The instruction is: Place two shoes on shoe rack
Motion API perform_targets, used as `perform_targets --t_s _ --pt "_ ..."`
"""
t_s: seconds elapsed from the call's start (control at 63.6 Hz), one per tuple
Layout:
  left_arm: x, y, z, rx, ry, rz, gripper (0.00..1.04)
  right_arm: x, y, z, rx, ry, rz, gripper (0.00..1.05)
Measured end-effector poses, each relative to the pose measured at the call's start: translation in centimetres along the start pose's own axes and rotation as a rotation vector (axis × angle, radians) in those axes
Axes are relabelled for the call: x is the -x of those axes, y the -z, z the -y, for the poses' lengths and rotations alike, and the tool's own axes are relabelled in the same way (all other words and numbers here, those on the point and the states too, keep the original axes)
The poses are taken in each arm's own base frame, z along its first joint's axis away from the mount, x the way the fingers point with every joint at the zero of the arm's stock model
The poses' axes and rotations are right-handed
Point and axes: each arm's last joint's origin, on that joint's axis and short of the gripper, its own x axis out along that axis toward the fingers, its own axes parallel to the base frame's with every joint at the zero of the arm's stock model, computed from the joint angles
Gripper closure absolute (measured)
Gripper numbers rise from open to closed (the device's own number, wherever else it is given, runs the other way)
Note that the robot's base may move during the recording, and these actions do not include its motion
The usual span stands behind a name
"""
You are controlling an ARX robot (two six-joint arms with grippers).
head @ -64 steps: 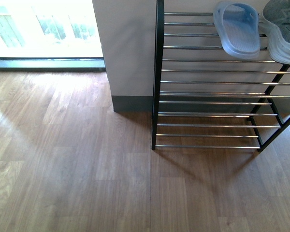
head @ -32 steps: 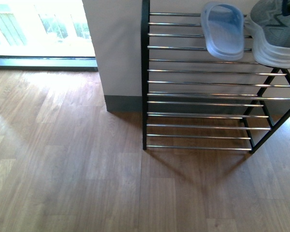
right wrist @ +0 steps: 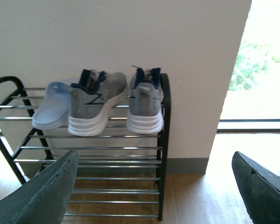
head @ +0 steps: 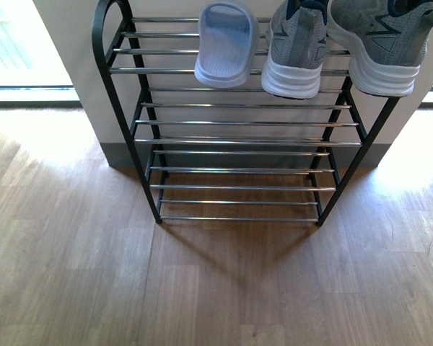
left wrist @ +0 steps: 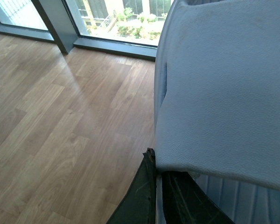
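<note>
Rubber slide sandal, pale blue-white [left wrist: 224, 88], fills the left wrist view, pinched at its lower edge in the left claw [left wrist: 161, 182], whose dark fingers are clamped on it. It looks light, bendy and a little slick, so a grip on the thick sole edge probably suits it better than one on the strap, which is in sight.

Ahead of the right claw [right wrist: 154, 186], whose fingers stand wide apart and empty, is the knee-high black metal shoe rack with thin chrome bars [head: 234, 151]. On its top tier sit a matching pale blue slide sandal [head: 226, 43] and, beside it, two grey knit sneakers with white soles and navy collars [head: 296, 47] [head: 379, 43]. They probably weigh more than the sandals, with stiffer soles.

The top tier is nearly full; only a gap beside the resting sandal, toward the arched rail, looks free. The lower tiers carry nothing. A pale wall [right wrist: 130, 37] backs the rack, and wood-plank floor [head: 72, 274] lies below.
</note>
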Motion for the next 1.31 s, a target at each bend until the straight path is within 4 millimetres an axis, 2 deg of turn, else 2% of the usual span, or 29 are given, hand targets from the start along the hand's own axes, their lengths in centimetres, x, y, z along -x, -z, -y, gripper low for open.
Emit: perform_targets --t_s 0.11,0.236,0.315,0.346,0.456,0.613,0.755,0.975,1.243,1.305 --pt "-0.3 -0.3 0.3 0.055 0.002 0.029 1.03 0.0 0.0 0.0 0.0 -0.001 0.0 0.09" --pt "-3.0 -2.4 2.1 0.111 0.083 0.009 1.03 0.0 0.0 0.0 0.0 -0.002 0.0 0.09" --pt "-5.6 -4.1 4.2 0.129 0.197 -0.042 1.03 0.0 0.0 0.0 0.0 -0.002 0.0 0.09" --pt "-7.3 -4.9 5.6 0.131 0.271 -0.086 1.03 0.0 0.0 0.0 0.0 -0.002 0.0 0.09" --pt "-10.8 -6.2 9.0 0.116 0.36 -0.154 1.03 0.0 0.0 0.0 0.0 -0.002 0.0 0.09" --pt "-14.8 -8.0 13.1 0.096 0.372 -0.214 1.03 0.0 0.0 0.0 0.0 -0.002 0.0 0.09" --pt "-17.9 -9.1 15.9 0.085 0.366 -0.244 1.03 0.0 0.0 0.0 0.0 -0.001 0.0 0.09" --pt "-22.5 -9.9 18.9 0.045 0.333 -0.293 1.03 0.0 0.0 0.0 0.0 -0.002 0.0 0.09" --pt "-27.4 -8.8 21.5 -0.065 0.31 -0.35 1.03 0.0 0.0 0.0 0.0 -0.002 0.0 0.09" --pt "-28.0 -8.5 21.8 -0.082 0.308 -0.354 1.03 0.0 0.0 0.0 0.0 -0.002 0.0 0.09"
